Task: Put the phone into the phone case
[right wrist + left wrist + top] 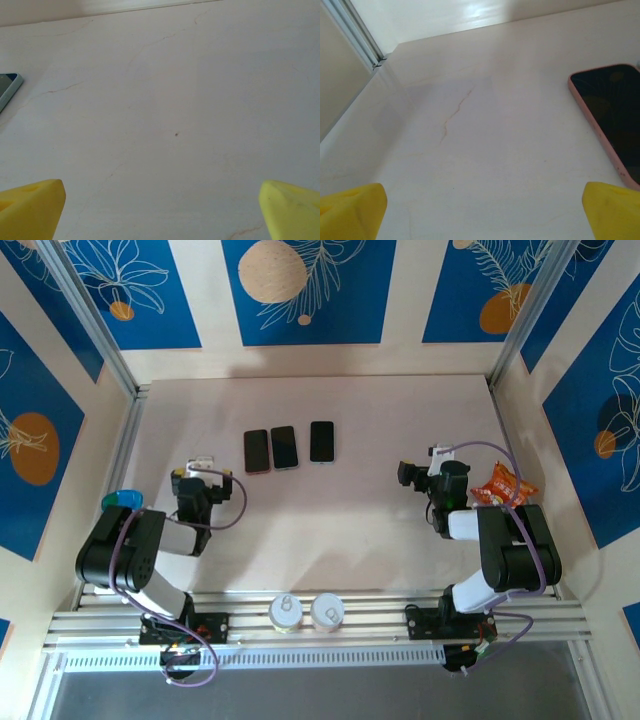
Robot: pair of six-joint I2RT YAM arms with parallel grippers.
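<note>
Top view, grippers: the left gripper [201,470] and right gripper [433,458] sit low over the table [370,530], well apart, each with fingers spread and holding nothing
Top view, task things: three dark slabs lie flat in a row ahead of the left gripper, slightly to its right: the pink-rimmed slab [257,451] nearest, then the middle slab [285,447] and the pale-rimmed slab [321,441]. Which is phone and which is case cannot be told. They are likely spaced so each can be taken singly
Top view, room: bare table between the grippers, and a snack packet [508,486] just right of the right arm
Left wrist view: yellow fingertips [350,212] wide apart. The pink-rimmed slab [612,120] lies ahead-right, not touching them, its long edge free. A wall rail [357,32] is far ahead-left
Right wrist view: yellow fingertips [30,207] apart with nothing between. A corner of the pale-rimmed slab [7,90] shows ahead-left, with open table ahead
</note>
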